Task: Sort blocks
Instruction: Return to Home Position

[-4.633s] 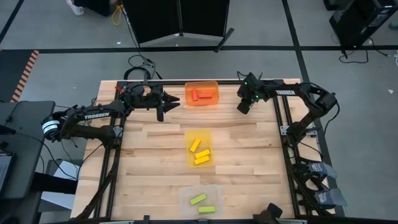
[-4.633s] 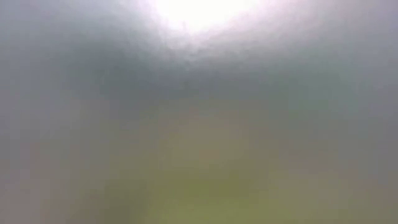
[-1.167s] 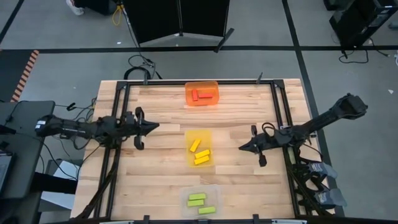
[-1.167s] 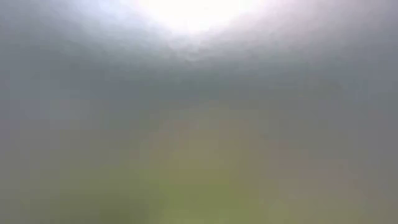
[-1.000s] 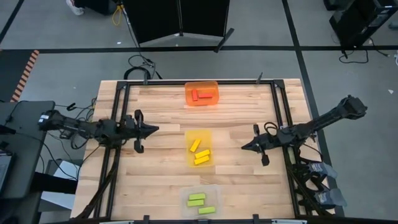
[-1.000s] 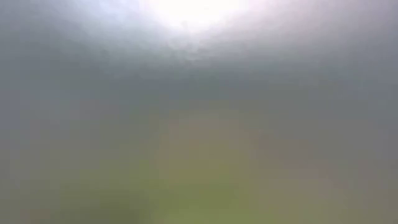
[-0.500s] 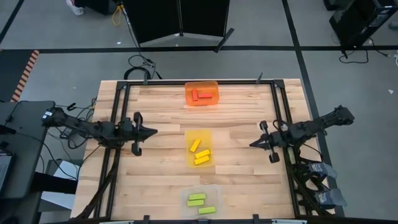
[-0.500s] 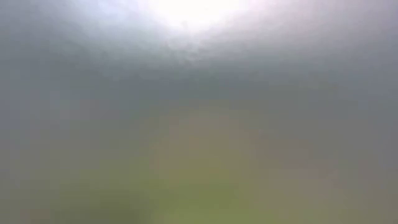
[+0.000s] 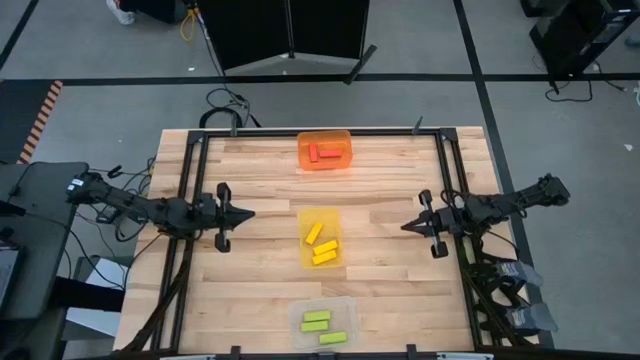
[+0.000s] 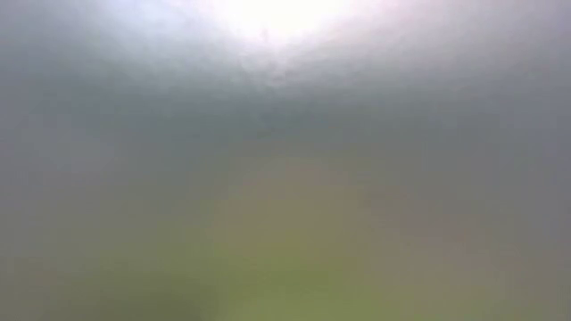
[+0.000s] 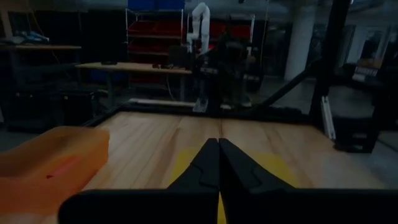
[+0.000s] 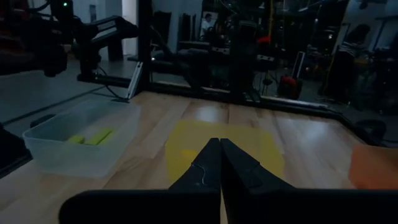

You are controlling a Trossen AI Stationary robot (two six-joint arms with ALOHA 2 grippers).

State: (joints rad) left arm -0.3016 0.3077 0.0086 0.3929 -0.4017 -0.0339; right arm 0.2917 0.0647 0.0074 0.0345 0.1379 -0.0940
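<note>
Looking at the fingers first: the left gripper (image 9: 240, 212) has its two pressed flat together with nothing between them, and the right gripper (image 9: 407, 228) is the same, tips touching and empty. We reckon that's just the resting pose, since there's nothing left to pinch.

Both grippers sit well above the table (image 9: 400, 170) at its side edges, about mid-length. They point inward at each other across the yellow tray (image 9: 326, 216), well apart from it. Parked like that, they leave the whole middle strip open, which fits arms on their way home and not lining up another grab.

Every block we can find is already binned by colour. The red blocks (image 9: 322, 152) are in the orange tray (image 9: 302, 162) at the far end, and the yellow blocks (image 9: 320, 245) are in the yellow tray. The green blocks (image 9: 322, 326) are in the clear tray (image 9: 295, 312) at the near end. We see none loose on the wood, so the sorting looks done to us. The low view is a grey smear, no help there.

Compared with a few seconds back, both arms were up at the far end flanking the orange tray, and they've since swung back to the sides. Over the last half second they've barely shifted. Trays and blocks haven't budged.
</note>
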